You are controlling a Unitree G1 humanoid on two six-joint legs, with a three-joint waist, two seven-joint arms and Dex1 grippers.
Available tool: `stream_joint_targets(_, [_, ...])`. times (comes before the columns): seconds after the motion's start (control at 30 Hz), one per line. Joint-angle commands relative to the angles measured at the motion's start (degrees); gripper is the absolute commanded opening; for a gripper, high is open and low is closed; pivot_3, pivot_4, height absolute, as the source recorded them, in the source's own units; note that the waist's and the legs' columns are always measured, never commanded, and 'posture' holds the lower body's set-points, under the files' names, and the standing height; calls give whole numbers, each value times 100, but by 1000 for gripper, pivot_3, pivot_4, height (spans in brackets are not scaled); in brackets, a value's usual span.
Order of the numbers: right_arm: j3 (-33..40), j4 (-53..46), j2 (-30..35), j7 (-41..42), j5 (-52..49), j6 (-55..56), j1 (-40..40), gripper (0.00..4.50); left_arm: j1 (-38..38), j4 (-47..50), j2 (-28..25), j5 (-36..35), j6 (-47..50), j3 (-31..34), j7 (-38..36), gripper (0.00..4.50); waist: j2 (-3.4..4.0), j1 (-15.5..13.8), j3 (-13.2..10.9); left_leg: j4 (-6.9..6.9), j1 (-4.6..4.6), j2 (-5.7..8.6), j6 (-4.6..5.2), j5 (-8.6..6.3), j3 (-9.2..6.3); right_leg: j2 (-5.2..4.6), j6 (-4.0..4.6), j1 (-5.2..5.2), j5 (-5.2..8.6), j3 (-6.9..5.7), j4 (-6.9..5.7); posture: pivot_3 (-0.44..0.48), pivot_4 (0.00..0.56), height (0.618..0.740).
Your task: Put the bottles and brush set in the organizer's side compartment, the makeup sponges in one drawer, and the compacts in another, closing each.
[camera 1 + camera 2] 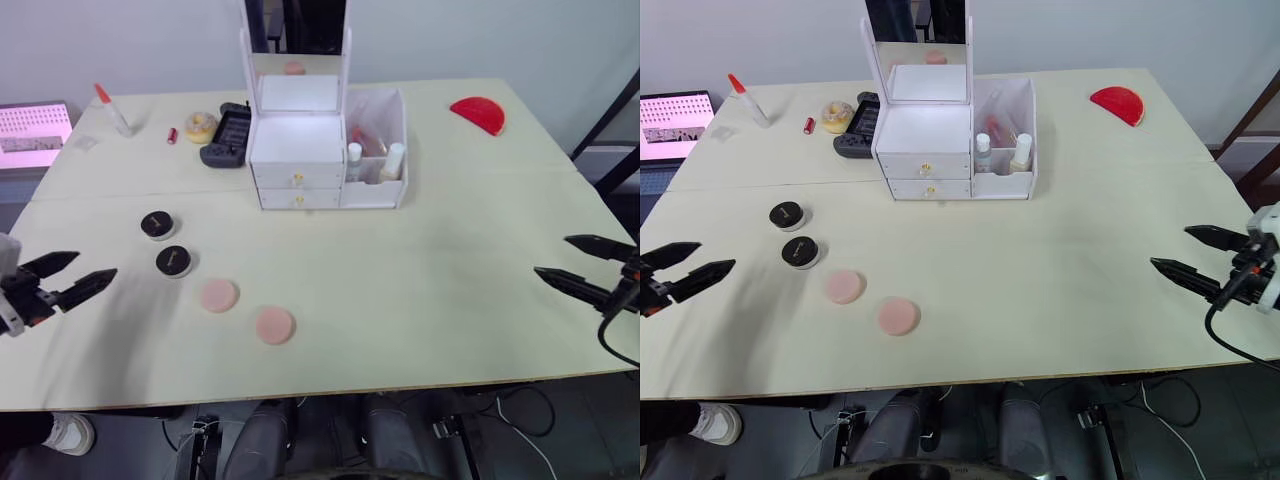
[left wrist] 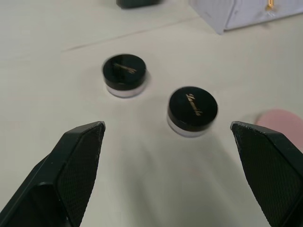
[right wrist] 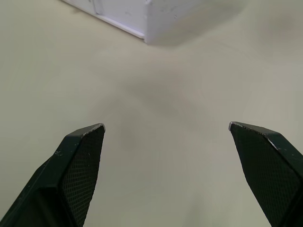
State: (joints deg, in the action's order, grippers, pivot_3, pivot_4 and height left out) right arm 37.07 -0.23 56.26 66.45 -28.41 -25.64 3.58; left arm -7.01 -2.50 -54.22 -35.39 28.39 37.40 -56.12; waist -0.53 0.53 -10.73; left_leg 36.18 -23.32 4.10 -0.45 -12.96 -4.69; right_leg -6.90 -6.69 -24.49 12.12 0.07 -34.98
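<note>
The white organizer [image 1: 297, 150] stands at the back middle of the table, both drawers shut. Its side compartment [image 1: 378, 185] holds two white-capped bottles [image 1: 354, 160] and a reddish packet that may be the brush set. Two black compacts [image 1: 157, 224] [image 1: 174, 261] lie at the left, and two pink makeup sponges [image 1: 218, 294] [image 1: 274, 324] lie nearer the front. My left gripper [image 1: 82, 272] hangs open over the left edge, pointing at the compacts [image 2: 191, 109]. My right gripper [image 1: 568, 262] is open at the right edge, empty.
To the left of the organizer lie a black rectangular device [image 1: 228, 136], a yellowish roll [image 1: 201, 126], a small red item [image 1: 172, 135] and a thin white tube with a red tip [image 1: 112, 109]. A red half-round object [image 1: 478, 113] sits at the back right. A lit screen [image 1: 33, 133] is at far left.
</note>
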Motion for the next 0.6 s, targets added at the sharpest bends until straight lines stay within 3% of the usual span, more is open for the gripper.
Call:
stream_joint_targets(0.03, [53, -218, 4, -38, -72, 100, 25, 4452, 40, 64, -57, 35, -79, 155, -46, 4500, 0, 10, 0, -1, 0, 0, 1, 0, 0, 0, 0, -1, 0, 0, 0, 0, 150, 738])
stream_joint_targets(0.37, [-131, -684, -141, -304, -417, -193, -77, 4452, 31, 606, 131, -83, 135, 48, 162, 4500, 0, 1, 0, 1, -1, 0, 1, 1, 0, 0, 0, -2, -1, 1, 0, 0, 150, 738])
stream_joint_targets(0.47, [-239, -1169, -250, -550, -652, -456, -149, 4452, -56, 1312, 454, -282, 399, 1, 485, 4500, 0, -3, 0, 1, -2, 0, 1, 1, 0, -2, -1, -2, -1, 1, -1, 0, 150, 738])
stream_joint_targets(0.6, [-724, -1829, -609, -1415, -772, -837, -671, 4452, 3, 2770, 1384, -706, 872, -451, 1589, 4500, -2, -3, 1, 6, -3, 0, 1, 0, -3, -2, -2, -1, -2, 3, -2, 0, 150, 738])
